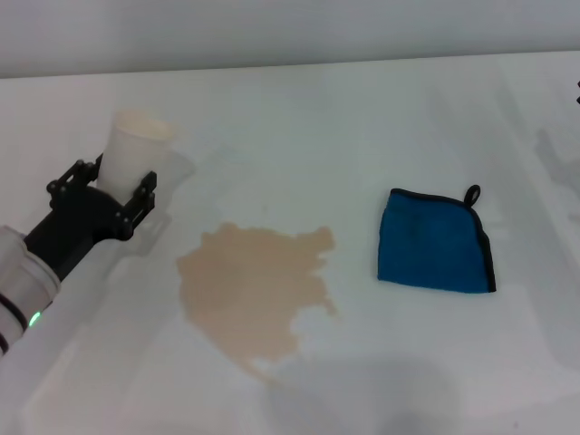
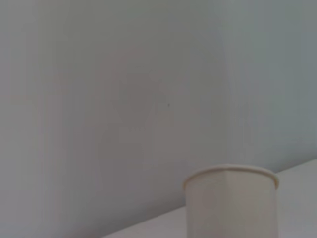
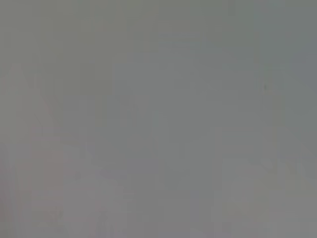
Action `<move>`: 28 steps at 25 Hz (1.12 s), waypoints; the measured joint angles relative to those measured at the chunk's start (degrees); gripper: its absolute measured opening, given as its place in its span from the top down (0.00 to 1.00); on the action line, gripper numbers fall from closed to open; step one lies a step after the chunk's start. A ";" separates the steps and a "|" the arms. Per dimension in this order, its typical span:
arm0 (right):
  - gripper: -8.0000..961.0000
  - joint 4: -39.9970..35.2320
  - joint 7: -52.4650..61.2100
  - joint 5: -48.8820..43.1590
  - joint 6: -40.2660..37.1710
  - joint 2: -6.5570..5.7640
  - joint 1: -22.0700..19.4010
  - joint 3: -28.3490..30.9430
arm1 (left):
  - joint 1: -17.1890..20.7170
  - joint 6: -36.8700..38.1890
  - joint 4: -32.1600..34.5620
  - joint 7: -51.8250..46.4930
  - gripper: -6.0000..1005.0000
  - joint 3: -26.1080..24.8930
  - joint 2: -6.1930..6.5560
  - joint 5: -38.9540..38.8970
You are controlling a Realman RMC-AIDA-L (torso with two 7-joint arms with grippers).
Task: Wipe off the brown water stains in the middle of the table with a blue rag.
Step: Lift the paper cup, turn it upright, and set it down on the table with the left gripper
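Note:
The brown water stains (image 1: pixel 258 290) form one light-tan blotch with ragged edges in the middle of the white table (image 1: pixel 362 118). The blue rag (image 1: pixel 433 243) lies flat to the right of the blotch, apart from it, with its black loop at the far right corner. My left gripper (image 1: pixel 122 186) is at the left, beyond the blotch, with its black fingers on both sides of an upright white paper cup (image 1: pixel 134 149). The cup also shows in the left wrist view (image 2: pixel 230 203). My right gripper is out of view.
The table's far edge meets a plain grey wall. The right wrist view shows only a blank grey surface. A small dark part shows at the right edge of the head view (image 1: pixel 577 88).

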 joint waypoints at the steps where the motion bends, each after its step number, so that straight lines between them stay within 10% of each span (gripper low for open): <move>1: 0.10 0.00 -0.01 0.00 -0.02 0.01 -0.02 0.00 | 0.56 -0.19 0.32 0.59 0.36 -0.02 -0.08 -0.48; 28: 0.11 0.61 0.02 -0.44 0.44 0.32 -0.22 -0.64 | 7.48 -1.86 1.62 1.18 0.38 -0.09 -0.21 -5.31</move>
